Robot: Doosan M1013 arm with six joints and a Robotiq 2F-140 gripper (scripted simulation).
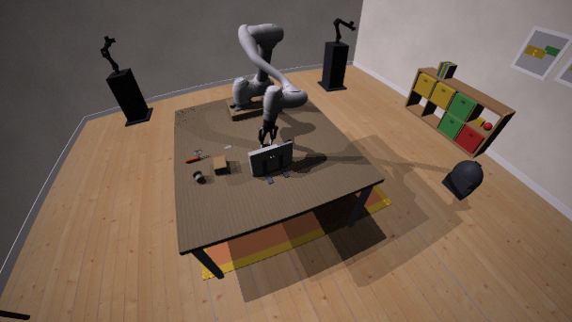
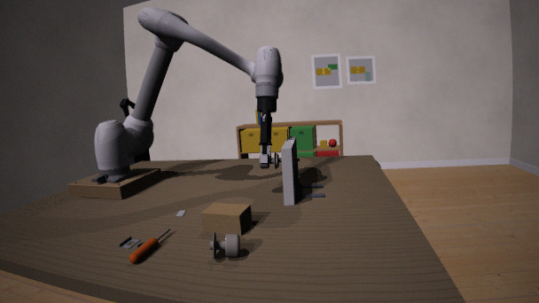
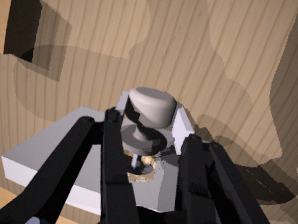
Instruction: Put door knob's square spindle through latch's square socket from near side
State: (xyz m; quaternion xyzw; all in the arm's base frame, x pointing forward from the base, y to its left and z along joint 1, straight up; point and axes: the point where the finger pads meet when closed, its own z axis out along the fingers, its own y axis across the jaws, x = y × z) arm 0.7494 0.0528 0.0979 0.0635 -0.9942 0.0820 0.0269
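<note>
My gripper hangs fingers-down just on the robot side of the upright grey door panel, which stands on the table with two feet. It is shut on a door knob with a pale round head and a dark round plate. In the wrist view the knob sits between my black fingers, just short of the panel's face, above a brass-coloured latch ring. The spindle is hidden behind the knob and fingers. From above, the gripper is at the panel's top edge.
A second knob lies on the table near a wooden block. An orange-handled screwdriver and a small metal plate lie to the left. The robot base stands at the far end.
</note>
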